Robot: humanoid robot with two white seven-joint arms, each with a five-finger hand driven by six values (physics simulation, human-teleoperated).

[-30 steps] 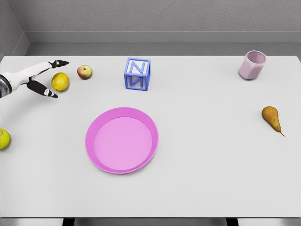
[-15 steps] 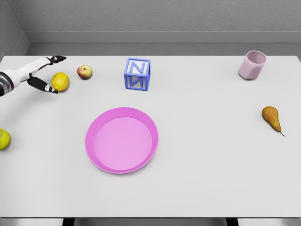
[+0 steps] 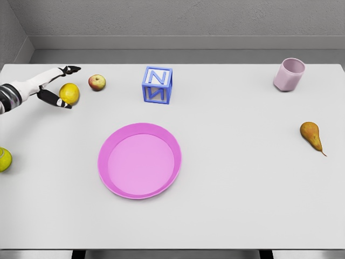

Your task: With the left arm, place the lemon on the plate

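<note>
The yellow lemon (image 3: 69, 93) lies on the white table at the far left. My left hand (image 3: 60, 86) reaches in from the left edge, fingers spread around the lemon's left side: the black fingertips (image 3: 71, 69) sit above it and the thumb below-left. The fingers look open, close to the lemon or just touching it. The pink plate (image 3: 115, 185) sits in the middle of the table, well to the lower right of the lemon. The right arm is out of view.
A small red-yellow apple (image 3: 97, 82) lies just right of the lemon. A blue letter block (image 3: 157, 84) stands behind the plate. A pink cup (image 3: 289, 74) is at the back right, a pear (image 3: 312, 135) at the right, a tennis ball (image 3: 4, 159) at the left edge.
The left hand has narrowed around the lemon: the thumb rose toward it and the fingers stayed above it. The lemon has not moved.
</note>
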